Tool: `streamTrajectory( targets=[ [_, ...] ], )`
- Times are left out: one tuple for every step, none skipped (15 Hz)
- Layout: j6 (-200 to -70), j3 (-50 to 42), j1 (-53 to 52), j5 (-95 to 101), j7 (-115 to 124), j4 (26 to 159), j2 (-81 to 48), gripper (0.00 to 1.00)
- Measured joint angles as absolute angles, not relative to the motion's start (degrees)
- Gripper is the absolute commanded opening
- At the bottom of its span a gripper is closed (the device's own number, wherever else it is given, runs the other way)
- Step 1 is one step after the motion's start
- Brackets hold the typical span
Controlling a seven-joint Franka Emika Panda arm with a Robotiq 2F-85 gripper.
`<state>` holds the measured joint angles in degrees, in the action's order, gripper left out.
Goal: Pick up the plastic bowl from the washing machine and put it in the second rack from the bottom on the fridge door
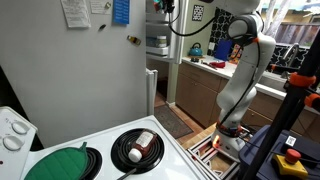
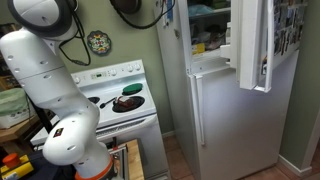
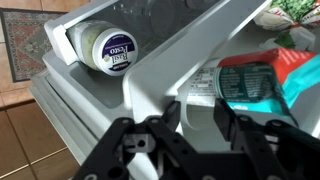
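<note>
The small whitish plastic bowl with red and green parts [image 3: 255, 82] lies in a white fridge-door rack [image 3: 150, 75], just beyond the black gripper [image 3: 197, 115] (fingers apart, clamping nothing), nearer the view's right-hand finger.

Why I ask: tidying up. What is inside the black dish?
A small whitish and red object lies in the black dish; what is under it, and the object's far side, cannot be seen.
</note>
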<state>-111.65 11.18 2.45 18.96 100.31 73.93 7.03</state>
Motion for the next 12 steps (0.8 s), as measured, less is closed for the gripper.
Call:
streamTrajectory(
  targets=[
    [-111.96, 11.18, 2.45, 18.97, 100.29, 73.82, 7.03, 0.55],
    [-112.07, 11.19, 2.44, 18.97, 100.28, 73.64, 7.06, 0.63],
    [-112.1, 11.22, 2.43, 18.97, 100.27, 73.45, 7.05, 0.67],
    [-112.08, 11.21, 2.43, 18.93, 100.12, 73.38, 7.05, 0.67],
    [-111.88, 11.16, 2.43, 18.64, 99.06, 73.1, 6.86, 0.67],
    [-111.56, 11.14, 2.44, 18.46, 98.45, 72.62, 6.53, 0.92],
    [-111.22, 11.12, 2.44, 18.38, 98.07, 72.17, 6.19, 0.93],
    [-111.25, 11.13, 2.45, 18.46, 97.99, 72.01, 6.05, 0.98],
    [-111.6, 11.14, 2.44, 18.52, 97.63, 71.97, 6.06, 1.0],
    [-111.84, 11.16, 2.41, 18.52, 96.54, 71.95, 6.14, 1.0],
    [-112.14, 11.19, 2.36, 18.52, 95.13, 71.94, 6.3, 1.0],
    [-112.43, 11.2, 2.29, 18.52, 93.34, 71.9, 6.47, 1.0]
  ],
)
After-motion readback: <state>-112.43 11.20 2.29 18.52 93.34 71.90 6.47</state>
